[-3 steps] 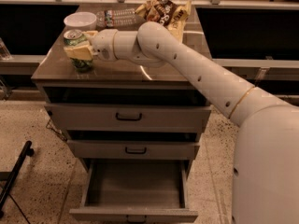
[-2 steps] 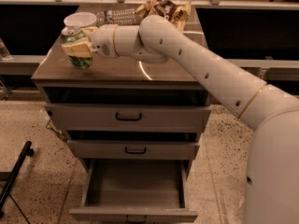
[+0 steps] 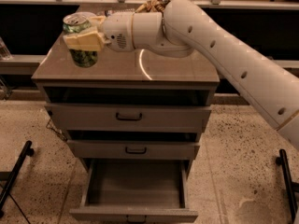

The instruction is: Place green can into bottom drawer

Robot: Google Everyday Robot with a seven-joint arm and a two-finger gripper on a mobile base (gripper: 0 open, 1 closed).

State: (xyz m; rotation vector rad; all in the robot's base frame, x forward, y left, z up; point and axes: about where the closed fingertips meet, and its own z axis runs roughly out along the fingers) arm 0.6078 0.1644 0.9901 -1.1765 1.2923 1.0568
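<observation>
The green can [image 3: 82, 40] has dark green patterned sides and a silver top. My gripper [image 3: 84, 35] is shut on the green can and holds it upright, a little above the left part of the cabinet top [image 3: 140, 66]. The white arm reaches in from the right. The bottom drawer [image 3: 135, 185] is pulled open at the foot of the cabinet and its flat grey floor is bare. It lies well below the can and to its right.
Two shallower drawers with black handles, the upper [image 3: 128, 117] and the middle [image 3: 135, 150], are shut. Snack bags [image 3: 154, 1] sit at the back of the cabinet top. A black stand leg [image 3: 14, 176] is on the floor at left, another [image 3: 287, 181] at right.
The gripper has lifted the green can off the cabinet top. The view has not shifted, so the cabinet looks the same size and sits in the same place.
</observation>
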